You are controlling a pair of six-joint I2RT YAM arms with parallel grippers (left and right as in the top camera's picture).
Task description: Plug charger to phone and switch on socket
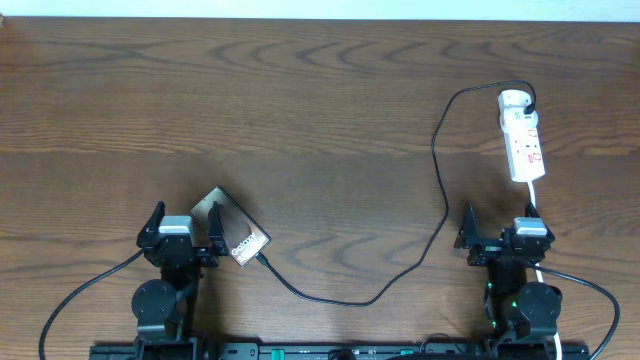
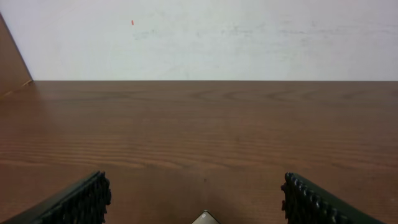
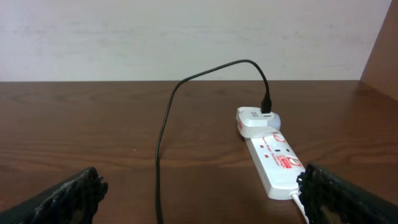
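Observation:
The phone [image 1: 233,231] lies at an angle on the table at front left, "Galaxy" lettering up; only its corner [image 2: 204,219] shows in the left wrist view. The charger cable [image 1: 440,190] runs from a white adapter on the socket [image 1: 522,135] down and left, and its plug end [image 1: 262,258] lies at the phone's lower edge; whether it is inserted I cannot tell. My left gripper [image 1: 185,228] is open and empty just left of the phone. My right gripper [image 1: 497,236] is open and empty below the socket [image 3: 273,165]; the cable [image 3: 163,137] passes to its left.
The white cord [image 1: 535,200] leaves the socket's near end and runs under the right arm. The table's back edge meets a pale wall [image 2: 205,37]. Both arm bases stand at the front edge.

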